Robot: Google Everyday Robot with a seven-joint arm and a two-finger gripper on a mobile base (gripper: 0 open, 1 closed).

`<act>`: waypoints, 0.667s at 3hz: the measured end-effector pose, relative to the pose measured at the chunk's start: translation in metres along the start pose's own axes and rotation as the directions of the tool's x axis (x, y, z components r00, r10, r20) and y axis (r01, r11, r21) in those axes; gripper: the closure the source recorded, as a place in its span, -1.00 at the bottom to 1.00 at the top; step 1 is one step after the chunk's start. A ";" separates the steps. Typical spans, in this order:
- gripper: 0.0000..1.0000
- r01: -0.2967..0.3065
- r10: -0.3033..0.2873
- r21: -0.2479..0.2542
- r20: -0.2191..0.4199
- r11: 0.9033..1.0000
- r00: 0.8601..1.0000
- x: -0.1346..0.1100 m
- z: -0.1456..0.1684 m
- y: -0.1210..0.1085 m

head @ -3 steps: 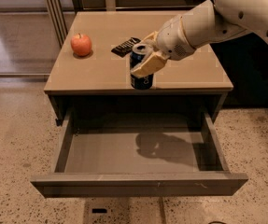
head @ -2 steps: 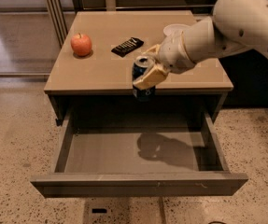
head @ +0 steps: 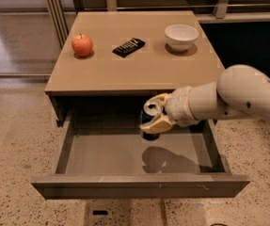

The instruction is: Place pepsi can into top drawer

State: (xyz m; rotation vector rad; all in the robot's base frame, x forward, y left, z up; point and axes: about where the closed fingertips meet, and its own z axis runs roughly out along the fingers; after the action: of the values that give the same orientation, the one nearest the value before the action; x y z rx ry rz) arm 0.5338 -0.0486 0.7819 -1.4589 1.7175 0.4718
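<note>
The pepsi can, dark blue with a silver top, is held in my gripper, whose cream fingers are shut on it from the right. The can hangs upright inside the open top drawer, near its back and right of centre, above the grey floor. Its shadow falls on the drawer floor below it. My white arm reaches in from the right, over the drawer's right side.
On the tan cabinet top sit a red apple at the left, a black remote control in the middle and a white bowl at the right. Speckled floor surrounds the cabinet.
My gripper has carried the can from above the cabinet top's front edge forward and down into the open drawer. The arm has swung lower, uncovering the white bowl.
</note>
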 end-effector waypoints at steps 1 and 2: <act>1.00 -0.045 0.045 -0.048 -0.006 0.998 0.999 0.057 0.037 0.040; 1.00 -0.036 0.036 -0.052 -0.008 0.998 0.999 0.060 0.040 0.039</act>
State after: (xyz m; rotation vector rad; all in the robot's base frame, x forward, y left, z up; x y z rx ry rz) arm 0.5107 -0.0474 0.7026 -1.4697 1.7511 0.5349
